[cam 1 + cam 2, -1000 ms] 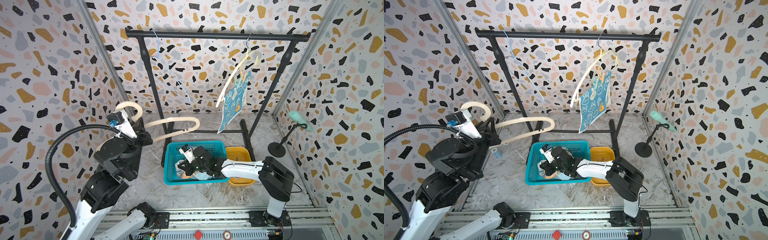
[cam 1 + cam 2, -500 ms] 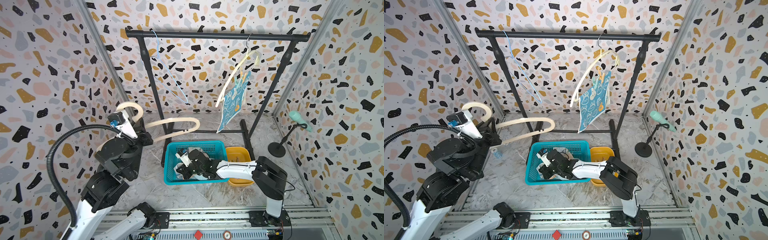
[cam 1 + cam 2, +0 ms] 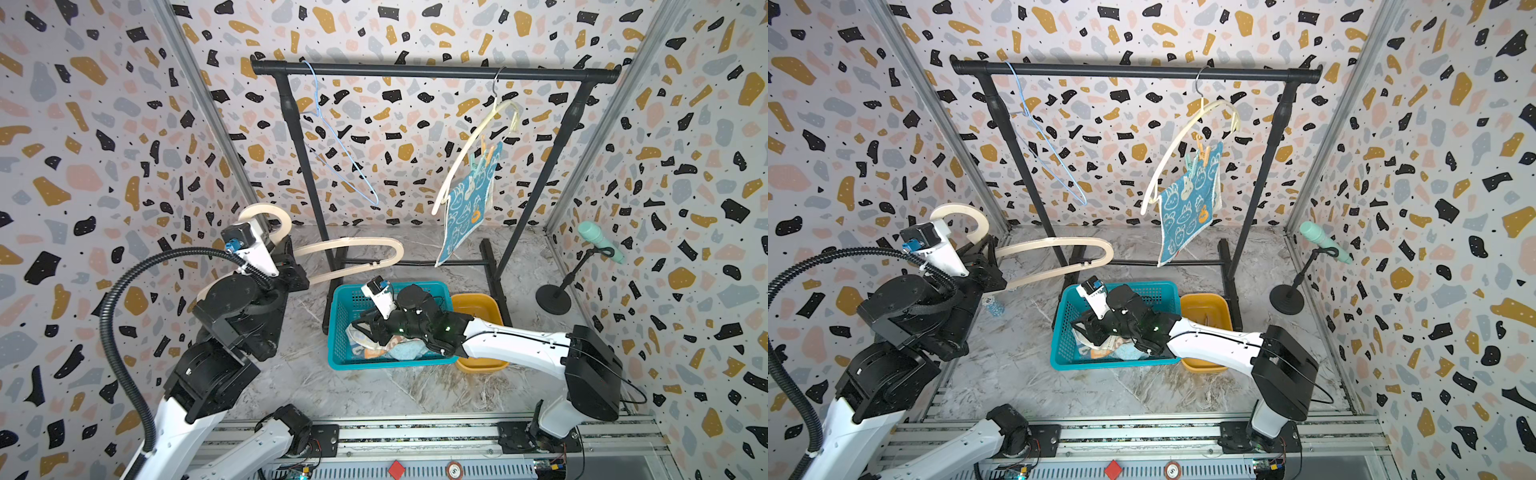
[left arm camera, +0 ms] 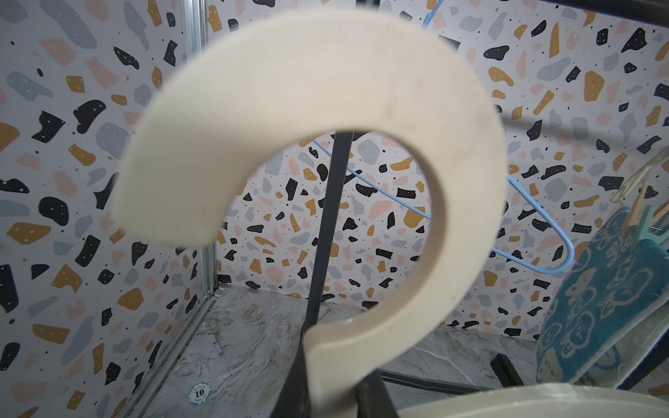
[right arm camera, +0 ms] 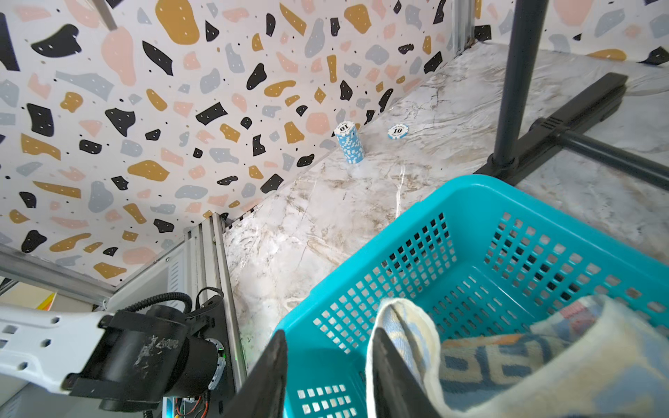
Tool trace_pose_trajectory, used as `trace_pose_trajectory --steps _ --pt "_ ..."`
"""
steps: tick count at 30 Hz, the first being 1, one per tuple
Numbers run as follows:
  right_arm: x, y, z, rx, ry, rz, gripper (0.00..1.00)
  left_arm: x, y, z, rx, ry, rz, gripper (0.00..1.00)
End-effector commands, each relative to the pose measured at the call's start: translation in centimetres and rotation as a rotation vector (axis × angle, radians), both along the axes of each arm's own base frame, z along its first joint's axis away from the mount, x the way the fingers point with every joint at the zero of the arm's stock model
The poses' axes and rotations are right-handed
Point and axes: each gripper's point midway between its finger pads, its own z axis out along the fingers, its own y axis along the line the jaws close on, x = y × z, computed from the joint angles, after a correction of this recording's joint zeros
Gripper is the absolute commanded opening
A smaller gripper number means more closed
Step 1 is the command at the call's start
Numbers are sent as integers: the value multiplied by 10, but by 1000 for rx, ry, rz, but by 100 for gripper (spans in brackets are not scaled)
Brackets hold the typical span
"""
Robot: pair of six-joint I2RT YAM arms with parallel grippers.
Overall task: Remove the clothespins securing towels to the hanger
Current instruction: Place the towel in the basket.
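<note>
- The right gripper [image 5: 329, 338] is just above the teal basket [image 5: 470, 202]. Its jaws stand apart with nothing between them.
- The striped towel [image 5: 506, 365] lies crumpled in that basket, with its cream edge against one right finger [image 5: 389, 369].
- The pale blue towel [image 3: 405, 351] lies in the same basket, touching the striped one and partly under the right arm.
- The yellow tub [image 3: 478, 305] sits on the floor against the basket's side. Its contents are too small to identify.
- The left gripper [image 3: 291, 259] is clamped on the neck of the cream hanger [image 3: 357, 243]. It holds the hanger upright, hook up, and clear of the floor, left of the basket.
- The black rack [image 3: 415, 71] stands behind the basket.
- The second cream hanger [image 3: 469, 149] hooks on the rail near its right end and is tilted.
- The teal rabbit towel [image 3: 465, 208] hangs from that hanger by its upper corner.
- Two clothespins [image 3: 1198, 154], one peach and one mint, sit side by side gripping that corner.
- The blue wire hanger [image 4: 571, 253] hangs on the rail's left part.
- The poker chip stack [image 5: 349, 144] stands on the floor by the left wall.
</note>
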Motion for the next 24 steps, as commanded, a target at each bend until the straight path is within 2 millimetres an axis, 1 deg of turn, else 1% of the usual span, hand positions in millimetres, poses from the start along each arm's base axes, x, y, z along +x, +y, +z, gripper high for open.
trace_pose_trajectory --steps 1,5,7,8,12,16,19,21,24 --pt "-3 -20 13 8 -19 -14 40 1 -8 5 14 -16 -46 0" --pt "-13 -46 23 45 0 29 40 5 -20 1 29 4 -102 0" --pt "-20 -64 37 95 3 59 39 7 -27 -1 38 17 -127 0" --pt "-23 -71 40 109 3 72 39 8 -29 -2 42 22 -136 0" --pt "-28 -111 75 179 -48 58 39 12 -42 -6 53 41 -192 0" --pt "-25 -154 109 239 -125 -20 48 15 -56 -11 60 61 -252 0" --pt "-23 -181 129 279 -173 -73 54 17 -68 -14 63 79 -307 0" --pt "-22 -194 139 293 -192 -95 58 18 -73 -16 61 87 -330 0" --pt "-22 -205 148 298 -215 -110 62 20 -80 -18 60 97 -358 0"
